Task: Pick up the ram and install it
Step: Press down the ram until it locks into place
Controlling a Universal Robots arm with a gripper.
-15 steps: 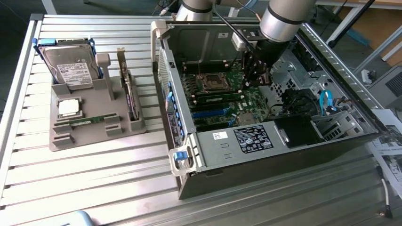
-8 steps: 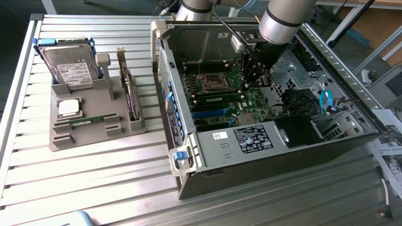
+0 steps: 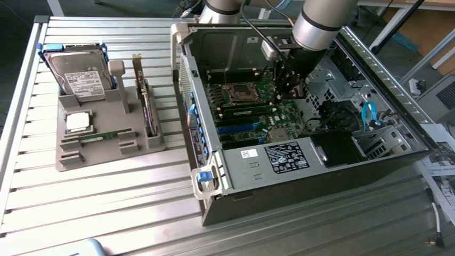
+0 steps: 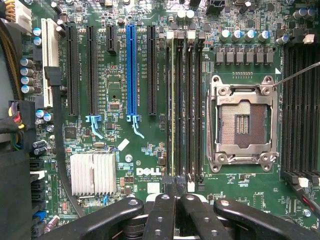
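Observation:
One ram (image 4: 173, 100) stands edge-on in the memory slot nearest the blue slot (image 4: 131, 70), beside the empty processor socket (image 4: 243, 122). My gripper (image 4: 175, 192) hangs over the near end of that slot with its black fingers (image 4: 161, 212) pressed together and nothing visibly between them. In the exterior view the gripper (image 3: 288, 92) is down inside the open computer case (image 3: 213, 176), close above the motherboard, near a seated ram (image 3: 245, 111). A second ram (image 3: 99, 137) stands on its long edge in the grey tray (image 3: 85, 160) on the exterior view's left.
The tray also carries a hard drive (image 3: 80, 74), a square silver processor (image 3: 76, 121) and an upright dark expansion card (image 3: 146, 106). Cables and a drive cage (image 3: 370, 133) crowd the case on the exterior view's right. A silver heatsink (image 4: 93, 174) sits on the board.

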